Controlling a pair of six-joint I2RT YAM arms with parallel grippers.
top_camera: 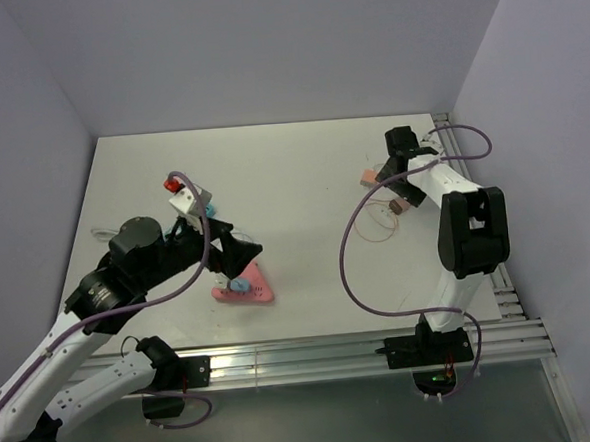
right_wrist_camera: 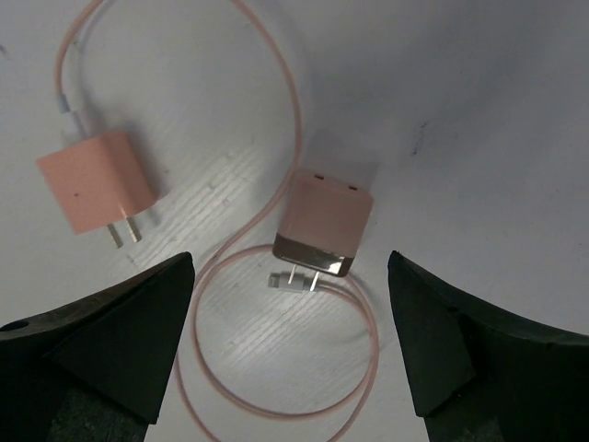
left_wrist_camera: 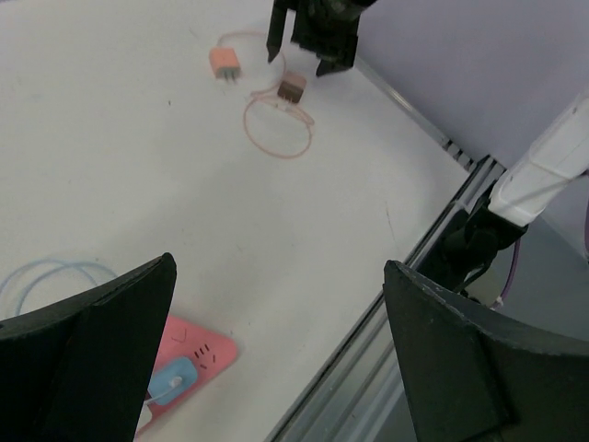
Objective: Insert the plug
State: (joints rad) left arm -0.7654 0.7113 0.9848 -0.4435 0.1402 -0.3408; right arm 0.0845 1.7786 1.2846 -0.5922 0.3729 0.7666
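Right gripper (right_wrist_camera: 290, 262), jaws spread wide, is hovering over the two-tone pink-and-bronze block plug (right_wrist_camera: 324, 226), which is lying flat on the white table (top_camera: 302, 170) near its far-right edge. Risk: closing fingers catching the thin pink cable (right_wrist_camera: 299, 120) (its connector is touching the prongs) or nudging the pink cube charger (right_wrist_camera: 97, 189). The plug's long axis is running up-down in the wrist view, prongs pointing toward the wrist. Left gripper (left_wrist_camera: 278, 265) is hanging open above the pink triangular socket strip (top_camera: 244, 289).
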